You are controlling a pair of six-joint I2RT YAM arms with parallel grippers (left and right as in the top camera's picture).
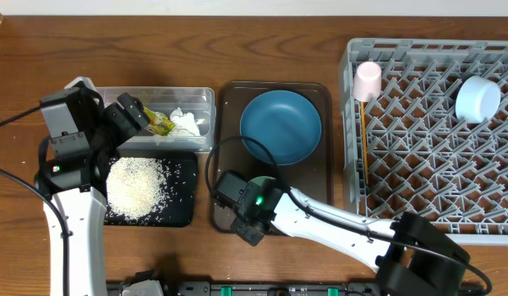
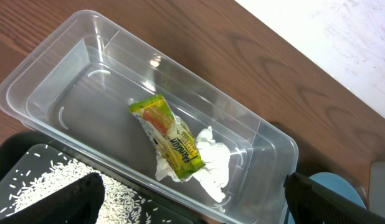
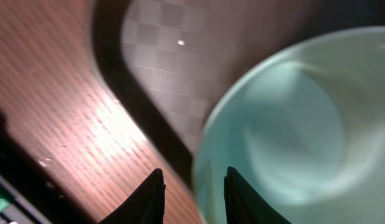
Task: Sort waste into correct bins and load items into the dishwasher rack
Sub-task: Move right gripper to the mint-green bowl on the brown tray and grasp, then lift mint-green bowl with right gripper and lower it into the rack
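The right jaws (image 3: 194, 196) stand narrowly apart astride the rim of the green bowl (image 3: 292, 124), one finger outside the wall and one inside. Whether the pads press on the rim I cannot tell. The green bowl sits upright at the near end of the brown tray (image 1: 229, 99), mostly hidden under the right arm in the overhead view. The plate (image 1: 280, 125) lies just beyond it, on the far part of the same tray.

The left jaws (image 2: 195, 193) are spread wide and hold nothing. They hang high above the tub (image 2: 30, 81). In the tub the wrapper (image 2: 167, 140) lies partly on top of the tissue (image 2: 208, 165), toward its right end. Just near of the tub is the black tray (image 1: 182, 197), with the rice (image 1: 137, 187) heaped on its left half and a few grains scattered to the right.

On the right of the table (image 1: 237, 41) stands the rack (image 1: 427, 164). The cup (image 1: 367, 80) is at its far left corner, and the chopsticks (image 1: 362, 136) run along the left edge just near of it. The blue bowl (image 1: 477, 99) rests in the far right part.
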